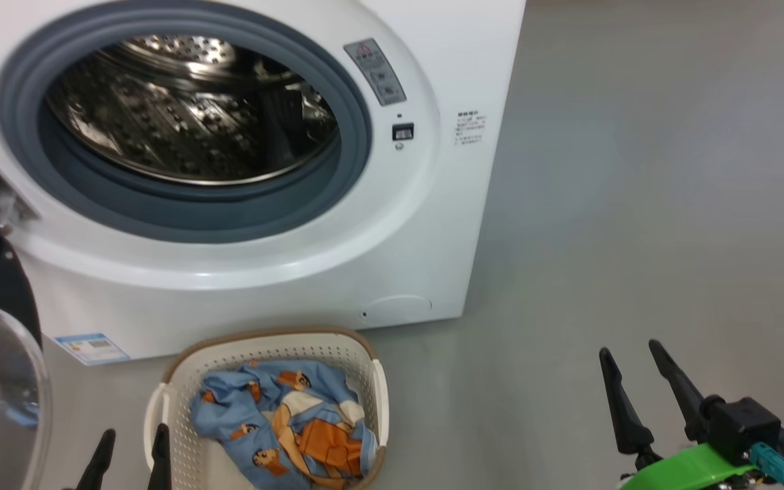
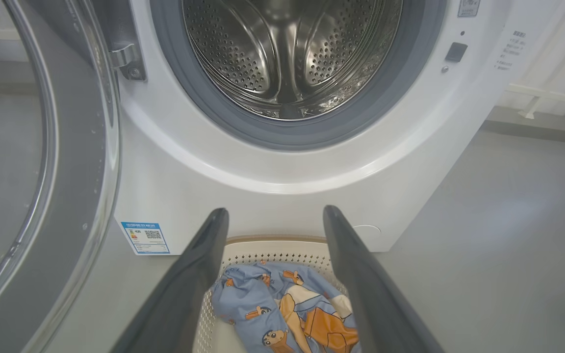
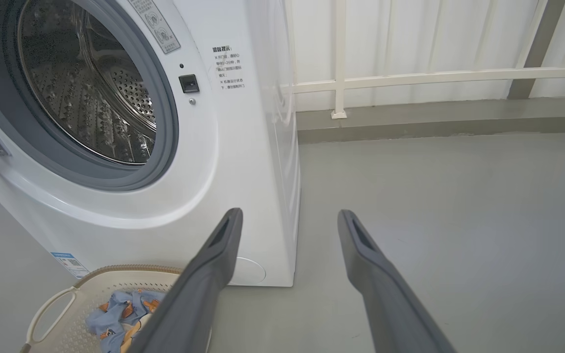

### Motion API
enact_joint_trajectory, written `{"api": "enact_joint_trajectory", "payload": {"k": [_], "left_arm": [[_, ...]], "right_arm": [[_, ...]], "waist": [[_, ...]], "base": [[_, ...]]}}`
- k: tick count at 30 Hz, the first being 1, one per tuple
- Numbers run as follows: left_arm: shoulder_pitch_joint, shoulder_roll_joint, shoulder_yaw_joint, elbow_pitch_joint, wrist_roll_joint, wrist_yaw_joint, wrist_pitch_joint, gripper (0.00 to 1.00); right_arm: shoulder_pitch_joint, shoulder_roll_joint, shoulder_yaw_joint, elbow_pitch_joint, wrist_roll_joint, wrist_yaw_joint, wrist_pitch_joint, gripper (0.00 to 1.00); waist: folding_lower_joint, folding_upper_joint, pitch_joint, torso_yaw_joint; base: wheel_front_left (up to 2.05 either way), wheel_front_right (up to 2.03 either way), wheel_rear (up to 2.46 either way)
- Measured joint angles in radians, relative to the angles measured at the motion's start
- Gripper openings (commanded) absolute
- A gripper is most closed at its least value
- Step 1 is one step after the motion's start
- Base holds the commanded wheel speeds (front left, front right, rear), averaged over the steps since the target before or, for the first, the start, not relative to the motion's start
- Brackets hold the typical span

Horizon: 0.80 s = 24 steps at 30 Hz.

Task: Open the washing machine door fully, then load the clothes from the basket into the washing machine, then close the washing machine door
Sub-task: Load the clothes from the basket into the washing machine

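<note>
Conceivably the left pincer [image 1: 133,432], spread wide at the basket [image 1: 263,335] rim, might catch plastic instead of the clothes [image 1: 276,415]; the right pincer [image 1: 629,347] hung spread too.

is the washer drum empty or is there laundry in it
Empty: the perforated steel drum of the white front-loading washing machine shows bare metal, and the light blue cartoon-print garment lies in the cream perforated plastic basket.

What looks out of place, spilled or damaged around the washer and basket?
Nothing stands out: the light blue cartoon-printed garment lies bunched inside the cream perforated plastic basket, and the white front-loading washing machine looks undamaged.
</note>
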<state>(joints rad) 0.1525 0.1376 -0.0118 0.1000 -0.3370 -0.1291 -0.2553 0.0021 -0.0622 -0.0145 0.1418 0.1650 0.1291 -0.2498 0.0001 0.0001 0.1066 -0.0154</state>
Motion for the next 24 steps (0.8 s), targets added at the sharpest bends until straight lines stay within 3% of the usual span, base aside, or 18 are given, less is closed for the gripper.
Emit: {"api": "enact_joint_trajectory", "payload": {"k": [16,24], "left_arm": [[-0.302,0.134,-0.217,0.308,-0.228,0.0,0.045,1.0],[-0.449,0.161,-0.265,0.498,-0.253,0.001,0.106,1.0]], "right_arm": [[-0.159,0.01,0.059,-0.041,0.009,0.0,0.0,1.0],[-0.233,0.01,0.098,-0.054,0.031,0.0,0.0,1.0]], "waist": [[-0.0001,0.0,0.232,-0.069],[0.0,0.0,0.354,-0.112]], "base": [[0.0,0.0,0.0],[0.0,0.0,0.0]]}}
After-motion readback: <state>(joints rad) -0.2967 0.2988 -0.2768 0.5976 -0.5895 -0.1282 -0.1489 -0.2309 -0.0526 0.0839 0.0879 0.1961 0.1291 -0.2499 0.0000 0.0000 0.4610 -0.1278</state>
